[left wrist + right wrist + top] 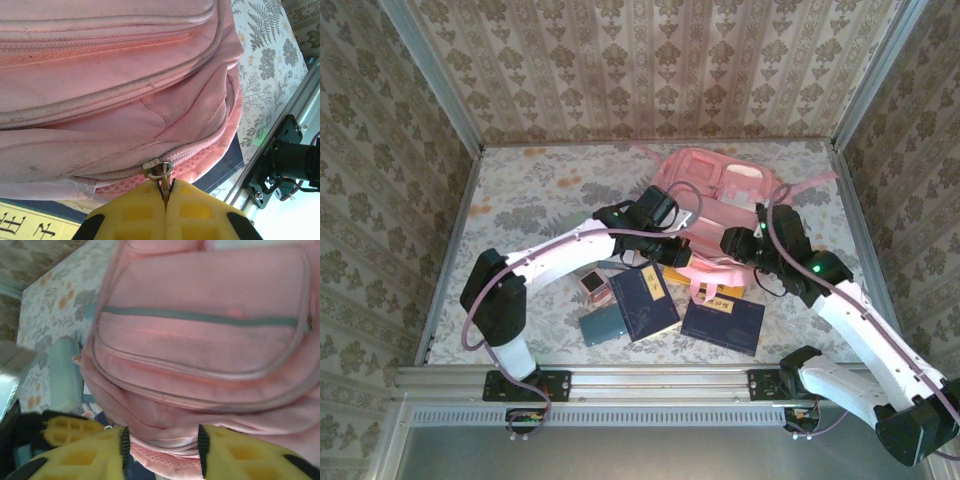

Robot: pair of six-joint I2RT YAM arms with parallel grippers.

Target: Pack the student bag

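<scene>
Overhead, the student bag (720, 195) lies flat on the flower-patterned surface (520, 210), toward 1 o'clock from its middle. Its front pockets face up, and pink straps trail out at 10 and 2 o'clock. Both arms reach in to the bag's near edge.

The left end effector (672, 248) meets the bag at about 7 o'clock. Seen from the left wrist, its yellow fingers (135, 210) are pressed together, pinching the metal zipper pull (159, 169) on the bag's lowest zip, beside a strip of pink mesh.

The right end effector (735, 243) sits at the bag's 6 o'clock edge. Seen from the right wrist, its yellow fingers (80, 455) stand apart, with the bag's lower seam between them. Whether they touch the fabric cannot be told.

Two dark blue books (643, 302) (723, 322) lie at 6 o'clock from the bag, near the arm bases. A small grey-green case (602, 325) and a small pink item (594, 287) lie just at 9 o'clock of the left book.
</scene>
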